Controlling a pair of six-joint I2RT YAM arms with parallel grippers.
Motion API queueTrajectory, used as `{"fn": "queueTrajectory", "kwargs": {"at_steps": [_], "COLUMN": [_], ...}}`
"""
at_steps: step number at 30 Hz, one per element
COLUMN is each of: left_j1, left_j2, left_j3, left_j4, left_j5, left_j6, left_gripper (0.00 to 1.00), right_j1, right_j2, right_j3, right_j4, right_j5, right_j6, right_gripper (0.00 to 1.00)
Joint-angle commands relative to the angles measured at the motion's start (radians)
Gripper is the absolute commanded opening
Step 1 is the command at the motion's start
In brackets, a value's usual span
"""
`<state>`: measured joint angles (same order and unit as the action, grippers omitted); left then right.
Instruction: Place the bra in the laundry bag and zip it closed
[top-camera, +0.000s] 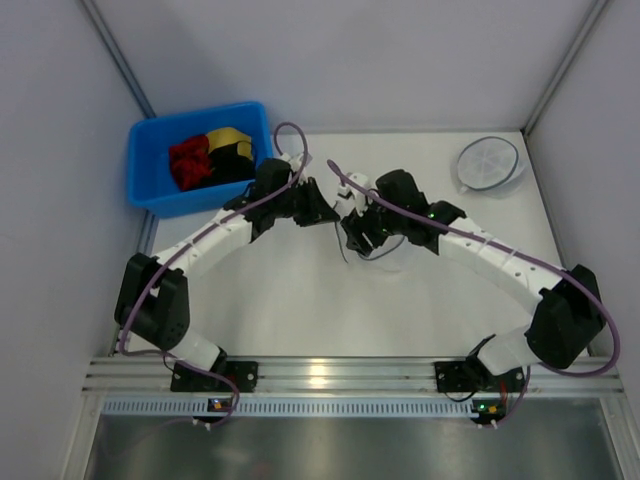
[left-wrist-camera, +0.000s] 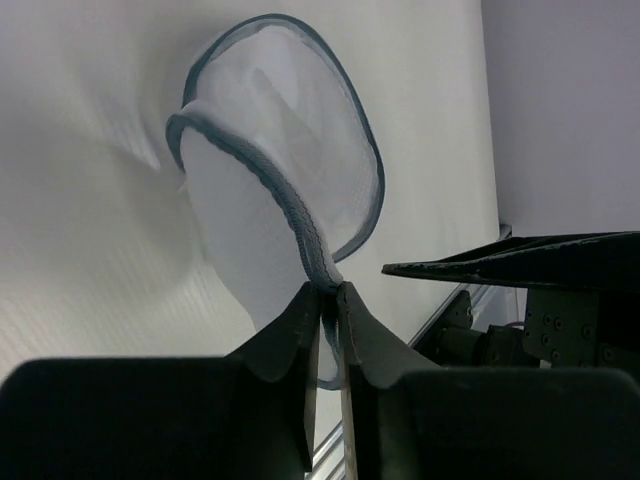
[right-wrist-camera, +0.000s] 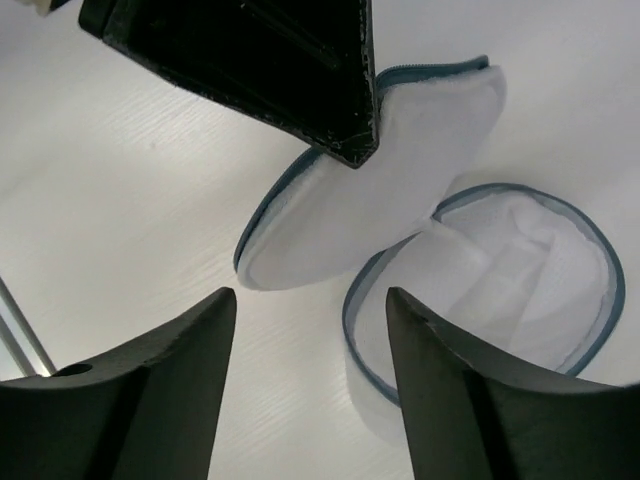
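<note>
The red bra (top-camera: 190, 162) lies in the blue bin (top-camera: 150, 190) at the back left, beside a yellow and a black garment. The laundry bag (left-wrist-camera: 290, 150) is open in two dish halves at mid-table. My left gripper (left-wrist-camera: 328, 292) is shut on its dark zipper rim and holds one half tilted up. In the right wrist view the raised half (right-wrist-camera: 370, 210) hangs over the lower half (right-wrist-camera: 510, 270). My right gripper (right-wrist-camera: 310, 300) is open and empty well above the table, near both halves. In the top view the two grippers (top-camera: 330, 212) (top-camera: 355, 235) meet and hide most of the bag.
A second round white mesh bag (top-camera: 488, 163) with a spoke pattern lies at the back right. Grey walls close in the table on three sides. The left gripper's dark finger (right-wrist-camera: 260, 60) fills the top of the right wrist view.
</note>
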<state>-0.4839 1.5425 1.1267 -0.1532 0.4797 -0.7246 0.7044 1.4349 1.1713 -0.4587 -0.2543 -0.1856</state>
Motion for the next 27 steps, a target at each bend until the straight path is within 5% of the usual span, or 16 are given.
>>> {"fn": "queueTrajectory", "kwargs": {"at_steps": [1,3,6,9,11,13,17,23,27], "left_j1": [0.013,0.018,0.027,0.041,0.051,0.068,0.103,0.22,0.347], "left_j2": [0.033,0.057,0.112,0.182,0.22,0.234,0.197,0.114,0.145], "left_j3": [0.03,0.059,0.116,0.183,0.232,0.274,0.315,0.384,0.482], "left_j4": [-0.019,-0.037,-0.054,-0.066,-0.068,-0.066,-0.072,-0.149,-0.23], "left_j5": [-0.015,-0.048,-0.126,-0.214,-0.272,-0.316,-0.308,-0.36,-0.389], "left_j6": [0.068,0.148,0.243,0.313,0.353,0.372,0.424,0.507,0.583], "left_gripper": [0.09,0.0,0.0,0.19,0.47,0.62,0.66,0.94,0.96], "right_j1": [-0.016,-0.08,-0.215,-0.292,-0.293,-0.293,-0.293,-0.295,-0.304], "right_j2": [-0.06,-0.068,-0.041,0.03,0.076,0.151,0.262,0.449,0.554], "right_j3": [-0.016,-0.039,-0.042,-0.013,0.004,0.017,0.034,0.126,0.194], "right_j4": [0.015,0.017,0.026,0.0,-0.023,-0.032,-0.026,-0.017,-0.015], "right_j5": [0.02,-0.008,-0.08,-0.096,-0.073,-0.059,0.003,0.119,0.147], "right_j6": [-0.011,0.009,0.069,0.069,0.063,0.071,0.066,0.044,0.009], "right_gripper": [0.64,0.65,0.59,0.53,0.52,0.5,0.5,0.5,0.5]}}
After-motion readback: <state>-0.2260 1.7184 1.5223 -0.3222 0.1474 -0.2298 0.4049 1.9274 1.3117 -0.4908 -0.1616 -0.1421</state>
